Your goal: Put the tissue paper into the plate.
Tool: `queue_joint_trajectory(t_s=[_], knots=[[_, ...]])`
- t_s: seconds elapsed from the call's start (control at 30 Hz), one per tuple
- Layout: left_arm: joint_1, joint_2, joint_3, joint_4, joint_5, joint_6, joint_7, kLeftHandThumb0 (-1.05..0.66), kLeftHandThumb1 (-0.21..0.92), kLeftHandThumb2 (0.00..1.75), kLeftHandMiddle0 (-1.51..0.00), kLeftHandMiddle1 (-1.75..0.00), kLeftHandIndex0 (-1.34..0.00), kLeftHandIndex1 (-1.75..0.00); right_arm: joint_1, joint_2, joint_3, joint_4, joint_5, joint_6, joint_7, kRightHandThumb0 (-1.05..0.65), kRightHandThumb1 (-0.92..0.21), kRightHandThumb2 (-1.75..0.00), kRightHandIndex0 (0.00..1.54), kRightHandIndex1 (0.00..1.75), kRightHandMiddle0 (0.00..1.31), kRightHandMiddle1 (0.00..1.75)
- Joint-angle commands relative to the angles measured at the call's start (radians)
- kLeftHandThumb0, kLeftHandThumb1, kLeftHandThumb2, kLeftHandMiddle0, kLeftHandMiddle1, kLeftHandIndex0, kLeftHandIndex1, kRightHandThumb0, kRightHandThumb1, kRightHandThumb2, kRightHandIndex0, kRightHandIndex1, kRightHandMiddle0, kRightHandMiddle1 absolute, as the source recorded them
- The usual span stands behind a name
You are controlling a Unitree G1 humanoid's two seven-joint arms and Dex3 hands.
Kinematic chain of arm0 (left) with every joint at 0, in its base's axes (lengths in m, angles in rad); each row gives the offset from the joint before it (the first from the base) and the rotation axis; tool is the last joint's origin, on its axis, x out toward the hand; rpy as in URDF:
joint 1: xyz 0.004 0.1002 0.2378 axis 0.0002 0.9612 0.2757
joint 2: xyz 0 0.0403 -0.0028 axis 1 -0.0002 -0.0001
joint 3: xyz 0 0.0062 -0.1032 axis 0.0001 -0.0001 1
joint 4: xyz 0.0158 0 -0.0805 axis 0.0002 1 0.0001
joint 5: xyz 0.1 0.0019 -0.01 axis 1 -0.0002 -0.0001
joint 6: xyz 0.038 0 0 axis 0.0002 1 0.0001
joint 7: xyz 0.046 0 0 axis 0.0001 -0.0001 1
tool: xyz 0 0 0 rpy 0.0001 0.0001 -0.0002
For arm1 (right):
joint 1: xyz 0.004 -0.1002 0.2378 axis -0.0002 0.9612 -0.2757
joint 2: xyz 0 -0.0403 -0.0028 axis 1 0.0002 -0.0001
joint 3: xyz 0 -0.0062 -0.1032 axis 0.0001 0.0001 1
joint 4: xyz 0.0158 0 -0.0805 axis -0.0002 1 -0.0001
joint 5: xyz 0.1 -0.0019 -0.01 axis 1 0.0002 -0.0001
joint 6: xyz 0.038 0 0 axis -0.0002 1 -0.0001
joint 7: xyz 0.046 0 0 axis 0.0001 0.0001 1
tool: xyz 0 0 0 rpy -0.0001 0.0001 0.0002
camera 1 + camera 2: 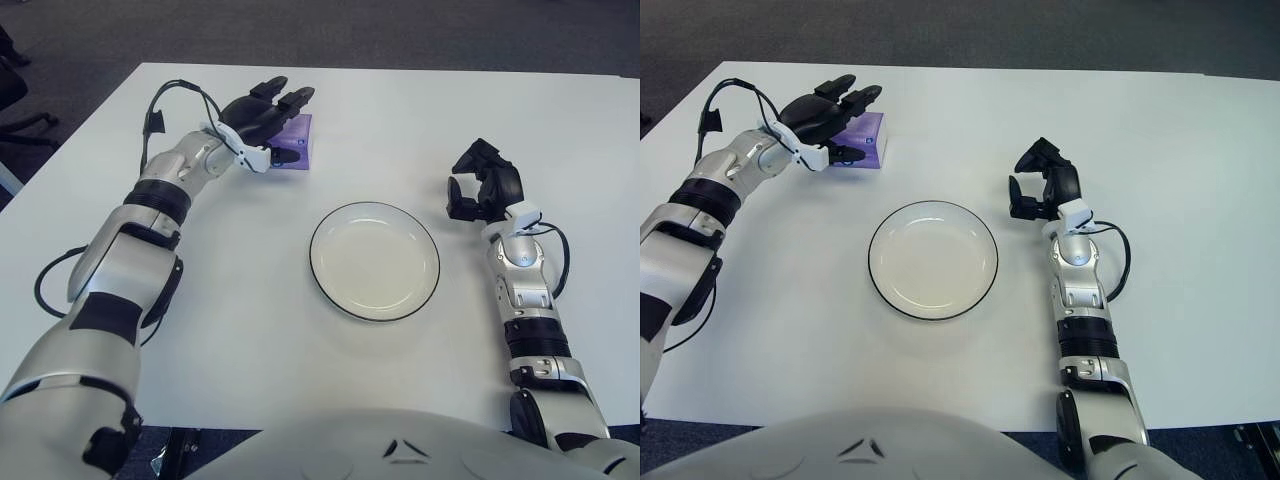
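Left eye view gave me the white table (250, 330) filling most of the picture, with dark floor (400, 30) beyond its far edge. My two arms reached out over it from the bottom corners, the left arm (150, 220) stretched far forward, the right arm (520, 290) lying along the right side. The plate (374, 260), white with a dark rim, sat near the middle of the table and held nothing. The tissue pack (293, 142), a small purple one, lay flat on the table beyond the plate and to its left, well apart from it.

My left hand (262, 118) was over the left part of the pack, fingers (296, 96) stretched forward and spread across its top, thumb down by its near edge. I could not tell whether the hand touched the pack; it had not closed on it.

My right hand (482, 185) showed to the right of the plate, near its rim but apart, fingers curled in and holding nothing.
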Motion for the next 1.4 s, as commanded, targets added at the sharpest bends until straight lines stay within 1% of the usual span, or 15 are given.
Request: queue_joint_trajectory(t_s=[0.0,0.27,0.7,1.13,1.37], knots=[[-0.048,-0.004,-0.027,0.024,0.021,0.017,0.032,-1.05,0.92,0.7,0.0,0.0,0.0,0.0,0.188,0.07,0.025,0.106,-0.011,-0.015,-0.012,-0.48,-0.32,-1.32,1.33,1.75,0.61,1.75],[-0.06,-0.011,-0.039,0.049,0.019,0.045,0.031,-1.05,0.92,0.66,0.0,0.0,0.0,0.0,0.19,0.07,0.029,0.101,-0.013,-0.014,-0.012,-0.48,-0.32,-1.32,1.33,1.75,0.62,1.75],[-0.071,-0.031,-0.052,0.079,0.01,0.078,0.025,-1.05,0.92,0.67,0.0,0.0,0.0,0.0,0.193,0.07,0.029,0.1,-0.009,-0.011,-0.009,-0.48,-0.31,-1.32,1.32,1.75,0.62,1.75],[-0.074,-0.051,-0.048,0.11,-0.009,0.07,0.003,-1.05,0.92,0.66,0.0,0.0,0.0,0.0,0.194,0.073,0.028,0.091,0.004,0.006,-0.004,-0.49,-0.31,-1.33,1.32,1.75,0.62,1.75],[-0.077,-0.062,-0.054,0.135,-0.007,0.08,-0.004,-1.05,0.92,0.65,0.0,0.0,0.0,0.0,0.195,0.073,0.032,0.091,0.001,0.003,-0.006,-0.49,-0.31,-1.33,1.32,1.75,0.62,1.75]])
